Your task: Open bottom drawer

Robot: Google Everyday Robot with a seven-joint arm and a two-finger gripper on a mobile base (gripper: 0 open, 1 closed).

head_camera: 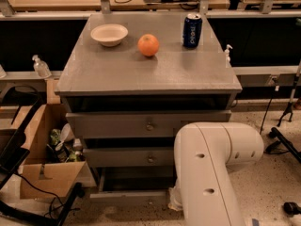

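Note:
The grey cabinet (155, 74) has three wide drawers. The bottom drawer (127, 195) stands pulled out a little: its low grey front sits forward of the two above, with a dark gap (136, 179) behind it. The top drawer (117, 125) and middle drawer (122, 157) each show a small round knob. My white arm (209, 168) reaches down in front of the cabinet's lower right and covers the right end of the bottom drawer. My gripper is out of view, hidden behind or below the arm.
On the cabinet top are a white bowl (109, 34), an orange (148, 45) and a blue can (192, 30). An open cardboard box (44, 175) with clutter and cables stands left of the cabinet. Stand legs (282, 140) are on the floor at right.

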